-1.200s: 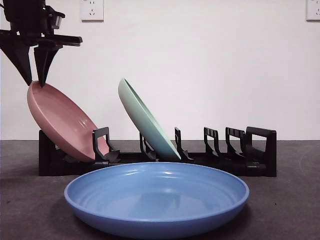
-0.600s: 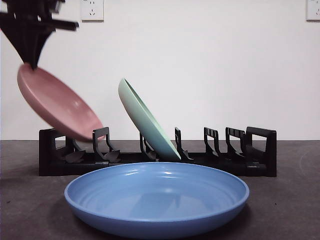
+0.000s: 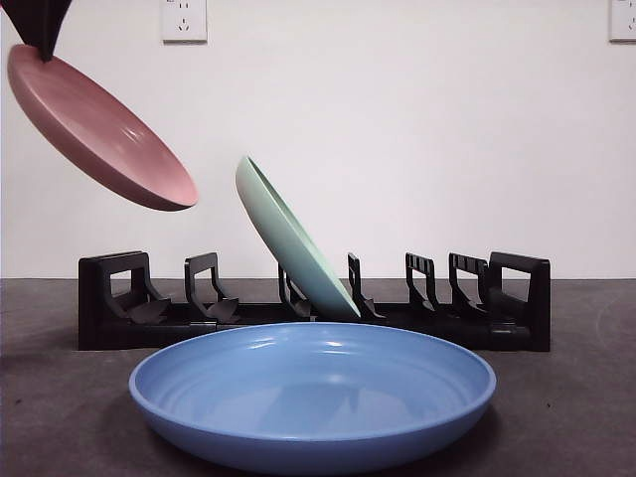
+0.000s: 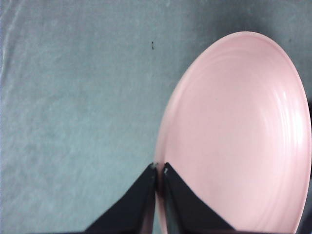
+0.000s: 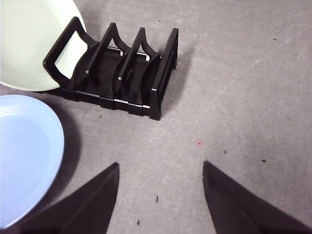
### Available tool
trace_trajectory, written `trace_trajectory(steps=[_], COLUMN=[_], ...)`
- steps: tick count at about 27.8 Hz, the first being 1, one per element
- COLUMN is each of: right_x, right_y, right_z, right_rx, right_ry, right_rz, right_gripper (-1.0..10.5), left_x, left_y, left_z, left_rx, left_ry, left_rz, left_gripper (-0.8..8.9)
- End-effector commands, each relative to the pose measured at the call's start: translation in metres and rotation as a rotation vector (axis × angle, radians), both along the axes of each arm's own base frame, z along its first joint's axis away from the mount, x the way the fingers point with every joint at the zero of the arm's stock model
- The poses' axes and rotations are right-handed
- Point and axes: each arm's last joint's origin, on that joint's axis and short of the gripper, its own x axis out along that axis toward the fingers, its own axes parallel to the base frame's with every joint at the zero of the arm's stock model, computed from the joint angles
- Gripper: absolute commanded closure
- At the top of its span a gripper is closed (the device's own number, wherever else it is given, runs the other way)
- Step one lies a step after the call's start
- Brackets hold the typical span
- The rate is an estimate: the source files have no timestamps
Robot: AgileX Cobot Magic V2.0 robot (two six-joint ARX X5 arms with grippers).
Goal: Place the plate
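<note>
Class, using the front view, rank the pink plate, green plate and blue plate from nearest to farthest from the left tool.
1. pink plate: gripped at its rim by the left tool, upper left.
2. green plate: leaning in the rack, centre.
3. blue plate: flat on the table, foreground.

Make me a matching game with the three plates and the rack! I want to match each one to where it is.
Things:
1. pink plate
2. green plate
3. blue plate
4. rack

Places:
A. lying flat on the table, nearest the camera
B. leaning in a rack slot
C. up in the air, pinched at its rim by the left gripper
D. standing on the table behind the blue plate

Pairs: 1-C, 2-B, 3-A, 4-D
</note>
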Motion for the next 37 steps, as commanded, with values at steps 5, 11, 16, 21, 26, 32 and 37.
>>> trace_trajectory(steps=[5, 11, 16, 21, 26, 32, 37], right_x=[0.0, 0.0, 0.0, 0.0, 0.0, 0.0, -0.001], right_y=[0.0, 0.0, 0.0, 0.0, 0.0, 0.0, 0.0], right_z=[0.0, 0.0, 0.0, 0.0, 0.0, 0.0, 0.0], right_rx=[0.004, 0.004, 0.004, 0.004, 0.005, 0.005, 0.003], right_ry=[0.005, 0.004, 0.004, 0.004, 0.004, 0.005, 0.011], right_rz=[-0.006, -0.006, -0.006, -0.006, -0.005, -0.005, -0.005], right_gripper=[6.8, 6.8, 6.8, 6.8, 6.8, 6.8, 6.8], left_x=[-0.019, -0.042, -0.065, -0.087, -0.102, -0.122, -0.145], left_y=[0.003, 0.006, 0.01, 0.014, 0.018, 0.023, 0.026], left_z=[0.02, 0.036, 0.051, 0.062, 0.057, 0.019, -0.024], left_rx=[-0.057, -0.143, -0.191, -0.238, -0.249, -0.255, -0.359], left_ry=[-0.042, -0.075, -0.124, -0.166, -0.149, -0.089, -0.044], left_rz=[-0.038, -0.095, -0.135, -0.174, -0.189, -0.185, -0.198], left_gripper=[8.06, 8.06, 8.06, 8.06, 8.06, 8.06, 8.06])
